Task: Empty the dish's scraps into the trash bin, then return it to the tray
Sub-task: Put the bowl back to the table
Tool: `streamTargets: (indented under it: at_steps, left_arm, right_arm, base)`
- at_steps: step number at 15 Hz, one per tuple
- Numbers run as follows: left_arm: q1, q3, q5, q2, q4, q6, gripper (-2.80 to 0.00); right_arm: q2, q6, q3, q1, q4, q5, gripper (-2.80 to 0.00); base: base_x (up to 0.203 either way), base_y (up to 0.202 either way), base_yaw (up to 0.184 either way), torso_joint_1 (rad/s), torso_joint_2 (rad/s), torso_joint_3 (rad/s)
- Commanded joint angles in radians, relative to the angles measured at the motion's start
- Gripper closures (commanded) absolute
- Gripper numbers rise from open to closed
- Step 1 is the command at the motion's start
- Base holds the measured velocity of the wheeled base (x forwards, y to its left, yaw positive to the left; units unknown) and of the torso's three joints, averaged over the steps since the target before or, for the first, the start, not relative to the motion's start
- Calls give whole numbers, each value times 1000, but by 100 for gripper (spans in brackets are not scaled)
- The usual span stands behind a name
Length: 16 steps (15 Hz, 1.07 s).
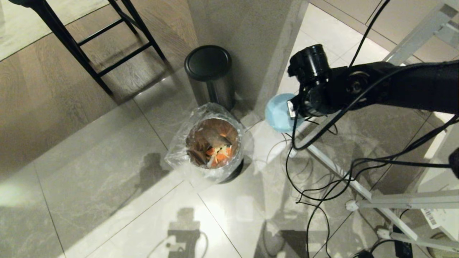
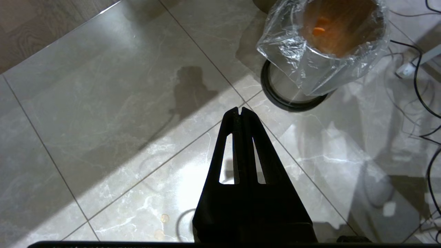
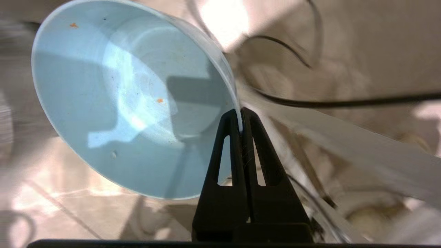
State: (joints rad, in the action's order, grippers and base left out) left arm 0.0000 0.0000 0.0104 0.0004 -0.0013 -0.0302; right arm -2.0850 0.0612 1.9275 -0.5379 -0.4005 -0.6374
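Gripping the dish (image 3: 113, 103) by its thin rim, the right gripper (image 3: 241, 119) has both black tapered fingers pinched tight on the wall, one inside, one outside. Dish is a smooth, round, pale-blue bowl, glossy inside, tipped on edge so its open face shows to the wrist cam; only a couple of tiny orange specks cling to it, otherwise bare. In the head view the dish (image 1: 279, 113) hangs off the floor, to the right of the trash bin (image 1: 215, 143) and apart from it, w/ the black right arm reaching in from the right.

Trash bin: small round metal cylinder w/ a dark ring base, lined w/ a crinkled clear plastic bag that flares loosely over the rim; inside looks brownish. The scraps (image 1: 219, 154) lie at the bottom of it, thin orange slices plus a pale bit.

Just behind the trash bin stands a steel cylinder bin (image 1: 209, 77) w/ a black domed lid, against a grey wall corner. Floor (image 1: 89, 179) around the trash bin is polished marble-look tile w/ grout lines; wood-grain boards further back. Loose black cables (image 1: 322, 172) and white metal frame bars (image 1: 358, 186) sprawl right of the trash bin.

Left gripper (image 2: 241, 112) hovers over the tile near the trash bin's base, slim slotted fingers pressed together, holding nothing.
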Motion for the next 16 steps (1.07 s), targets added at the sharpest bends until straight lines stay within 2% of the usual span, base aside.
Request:
streamTargets:
  at_steps: [1, 6, 10, 13, 16]
  left_arm:
    - [0, 0, 0, 1, 0, 0, 0]
    - [0, 0, 0, 0, 0, 0, 0]
    - [0, 0, 0, 1, 0, 0, 0]
    - [0, 0, 0, 1, 0, 0, 0]
    - [0, 0, 0, 0, 0, 0, 0]
  right_arm:
    - [-37, -1, 1, -31, 7, -4, 0]
    - [-49, -25, 1, -156, 67, -4, 0]
    - [-71, -87, 2, -240, 87, -4, 0]
    - [-95, -145, 13, -246, 187, -4, 0]
    - [-104, -264, 17, -229, 311, -4, 0]
  base:
    - [0, 0, 0, 0, 0, 0]
    - [0, 0, 0, 0, 0, 0]
    - [0, 0, 0, 0, 0, 0]
    - [0, 0, 0, 0, 0, 0]
    - [0, 0, 0, 0, 0, 0]
